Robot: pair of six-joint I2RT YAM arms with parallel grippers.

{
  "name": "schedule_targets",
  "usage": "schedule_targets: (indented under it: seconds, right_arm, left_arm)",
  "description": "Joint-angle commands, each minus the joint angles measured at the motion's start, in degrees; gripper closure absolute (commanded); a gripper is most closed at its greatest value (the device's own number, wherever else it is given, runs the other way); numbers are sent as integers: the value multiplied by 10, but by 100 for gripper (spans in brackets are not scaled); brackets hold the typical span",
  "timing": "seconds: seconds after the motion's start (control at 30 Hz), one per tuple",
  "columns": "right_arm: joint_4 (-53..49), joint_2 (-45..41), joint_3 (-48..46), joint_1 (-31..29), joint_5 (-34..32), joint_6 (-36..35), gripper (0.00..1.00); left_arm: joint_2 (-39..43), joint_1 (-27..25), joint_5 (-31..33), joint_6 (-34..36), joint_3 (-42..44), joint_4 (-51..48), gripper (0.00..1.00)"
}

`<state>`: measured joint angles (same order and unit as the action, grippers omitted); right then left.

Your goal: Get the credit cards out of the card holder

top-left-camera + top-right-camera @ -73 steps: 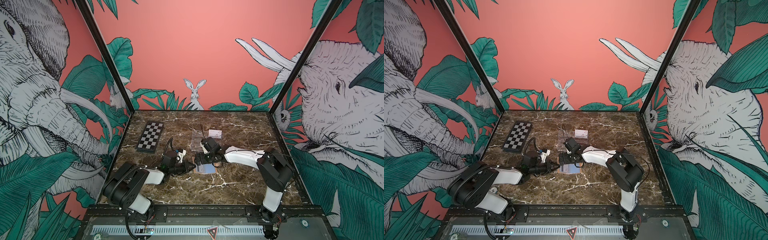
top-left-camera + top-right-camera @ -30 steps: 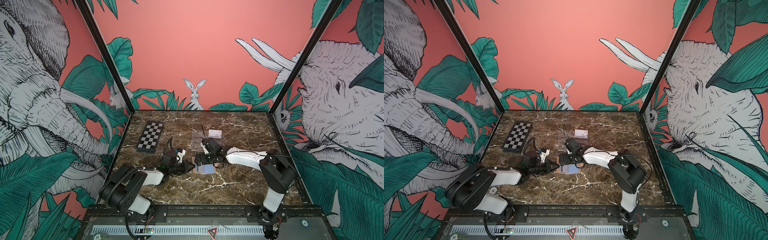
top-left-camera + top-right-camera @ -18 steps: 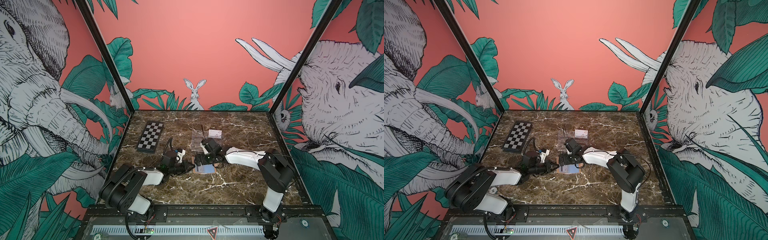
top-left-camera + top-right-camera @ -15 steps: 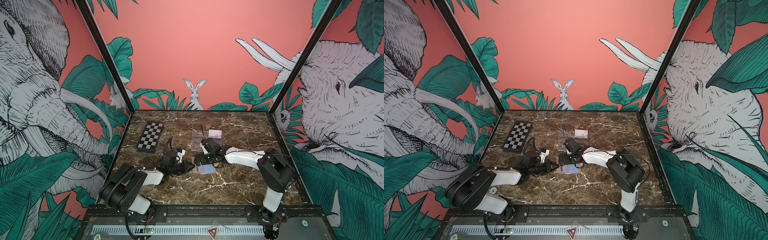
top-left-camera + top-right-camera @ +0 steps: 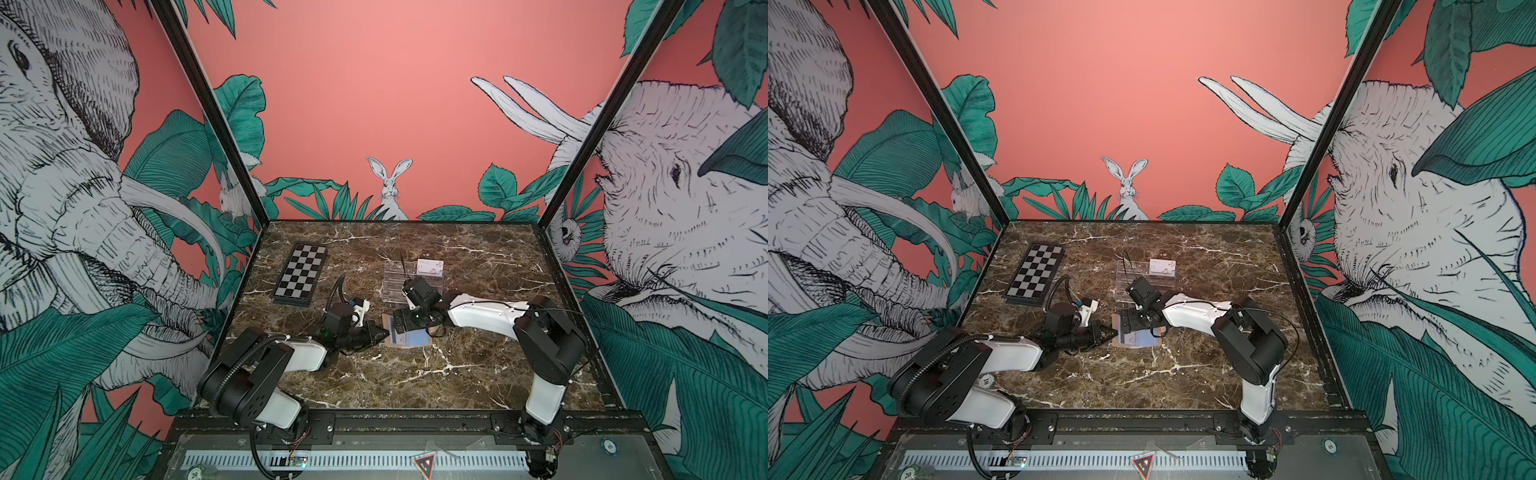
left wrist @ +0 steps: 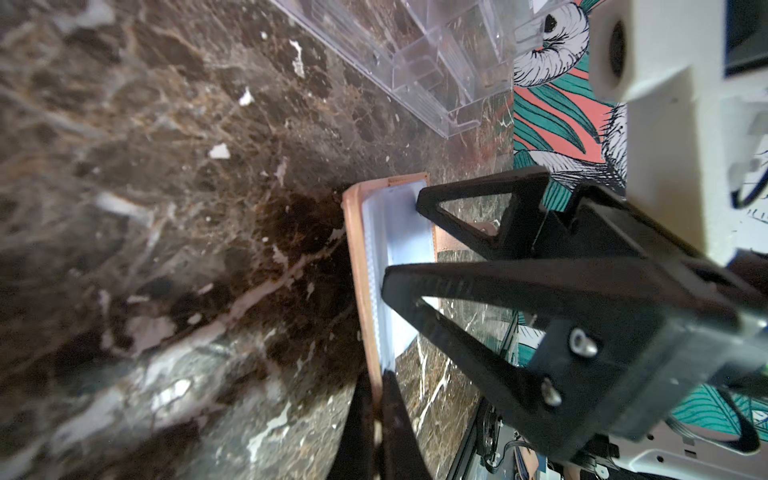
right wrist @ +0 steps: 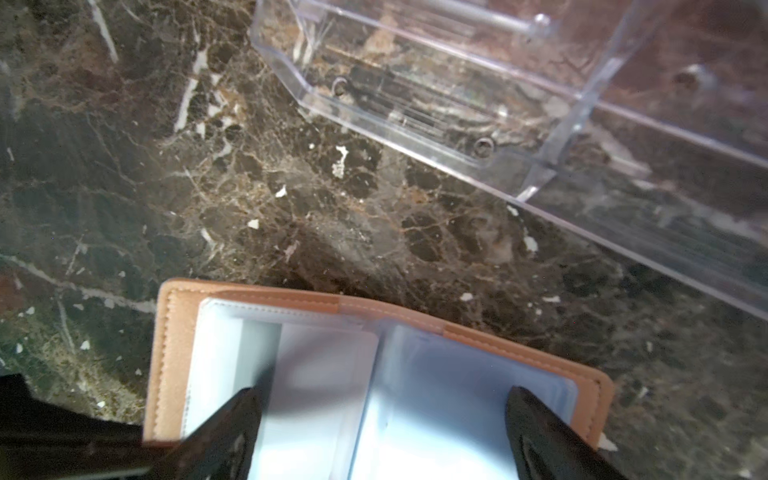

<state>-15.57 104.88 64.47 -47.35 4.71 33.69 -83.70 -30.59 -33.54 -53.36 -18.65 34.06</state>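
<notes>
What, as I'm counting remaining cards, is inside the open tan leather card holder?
Clear plastic sleeves holding pale bluish cards; the right gripper's open fingers cover part, so their count is hidden.

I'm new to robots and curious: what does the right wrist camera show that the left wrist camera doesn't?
Only the right wrist: a close view from above of the open inside of the holder, with pale cards in clear sleeves. Only the left wrist: the left hand shut on the holder's rim, and the painted wall. Both: the holder, the open right hand, the marble table and the clear rack.
</notes>
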Motion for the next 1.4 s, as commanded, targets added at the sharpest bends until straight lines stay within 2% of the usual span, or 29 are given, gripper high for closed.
schedule_targets:
  seconds: [0.0, 0.23, 0.3, 0.53, 0.97, 1.37]
  right_arm:
    - [-26, -3, 5, -3, -23, -9, 11]
    - [51, -44, -30, -3, 31, 5, 10]
    - [57, -44, -28, -3, 43, 6, 9]
    - [69, -15, -14, -3, 65, 15, 8]
    - [62, -16, -13, -2, 76, 12, 8]
    - [0, -3, -2, -3, 22, 1, 13]
  left_arm:
    - [16, 1, 6, 5, 5, 6, 100]
    - [9, 1, -5, -2, 5, 39, 100]
    - [7, 1, -26, -6, 5, 55, 100]
    - [0, 1, -34, -18, 16, 108, 100]
    - [0, 0, -34, -18, 20, 124, 100]
    - [20, -1, -24, -11, 22, 103, 100]
